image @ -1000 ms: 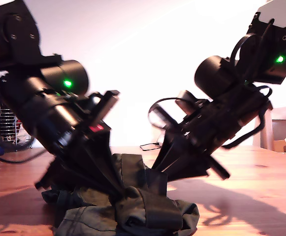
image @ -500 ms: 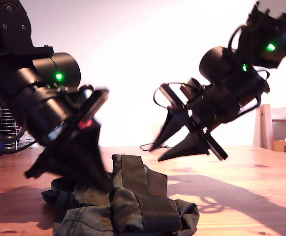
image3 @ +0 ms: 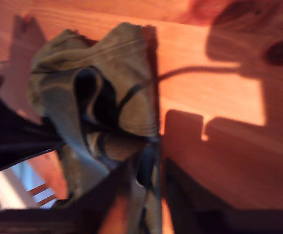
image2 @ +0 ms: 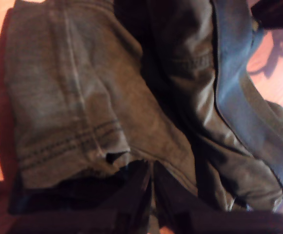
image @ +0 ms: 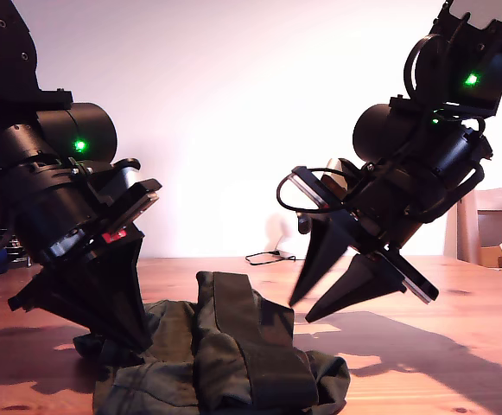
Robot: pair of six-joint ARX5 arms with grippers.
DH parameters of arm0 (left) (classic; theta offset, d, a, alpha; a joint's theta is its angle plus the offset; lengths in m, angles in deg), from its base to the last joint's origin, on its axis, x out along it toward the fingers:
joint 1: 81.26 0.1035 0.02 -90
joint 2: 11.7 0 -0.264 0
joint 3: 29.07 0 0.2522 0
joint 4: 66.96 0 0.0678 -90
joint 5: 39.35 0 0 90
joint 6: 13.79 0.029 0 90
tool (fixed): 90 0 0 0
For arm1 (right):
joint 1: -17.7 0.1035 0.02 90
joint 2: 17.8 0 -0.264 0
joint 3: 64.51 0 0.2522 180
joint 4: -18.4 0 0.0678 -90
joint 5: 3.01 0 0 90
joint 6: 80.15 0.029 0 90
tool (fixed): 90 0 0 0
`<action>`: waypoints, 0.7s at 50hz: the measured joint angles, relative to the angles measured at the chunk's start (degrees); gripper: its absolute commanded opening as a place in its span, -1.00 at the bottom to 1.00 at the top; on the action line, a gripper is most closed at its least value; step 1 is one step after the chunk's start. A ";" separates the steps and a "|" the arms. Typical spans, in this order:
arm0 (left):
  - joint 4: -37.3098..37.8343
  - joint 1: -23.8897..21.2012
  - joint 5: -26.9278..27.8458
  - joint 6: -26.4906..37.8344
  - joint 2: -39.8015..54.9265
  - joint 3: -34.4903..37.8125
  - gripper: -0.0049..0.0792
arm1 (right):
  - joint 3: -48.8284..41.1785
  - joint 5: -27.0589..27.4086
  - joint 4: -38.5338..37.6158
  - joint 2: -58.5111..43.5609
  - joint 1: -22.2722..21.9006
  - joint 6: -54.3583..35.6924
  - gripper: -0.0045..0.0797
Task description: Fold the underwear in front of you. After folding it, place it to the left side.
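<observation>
Two grippers. My first gripper (image: 134, 333): tips nearly together, down against the underwear (image: 225, 363) at the exterior view's left; grasp cannot be told. My second gripper (image: 307, 307): jaws parted, empty, just above the cloth. Underwear: crumpled on wooden table (image: 458, 346), between both.

Backlit scene, dark arms, soft wrist pictures.
A bright wall (image: 233, 130) silhouettes both arms; long shadows cross the wooden table (image: 458, 346). Wrist views are blurred, orange-tinted, the underwear (image2: 83, 97) dim and grainy.
</observation>
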 measured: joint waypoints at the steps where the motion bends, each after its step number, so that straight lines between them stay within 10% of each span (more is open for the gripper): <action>1: 0.02 0.00 0.00 0.07 0.00 0.00 -0.93 | 0.00 0.04 0.00 0.00 0.00 -0.02 -0.92; 35: 0.07 0.00 0.00 0.98 0.00 0.00 -0.93 | 0.02 2.95 -0.96 0.00 2.43 -0.11 -0.92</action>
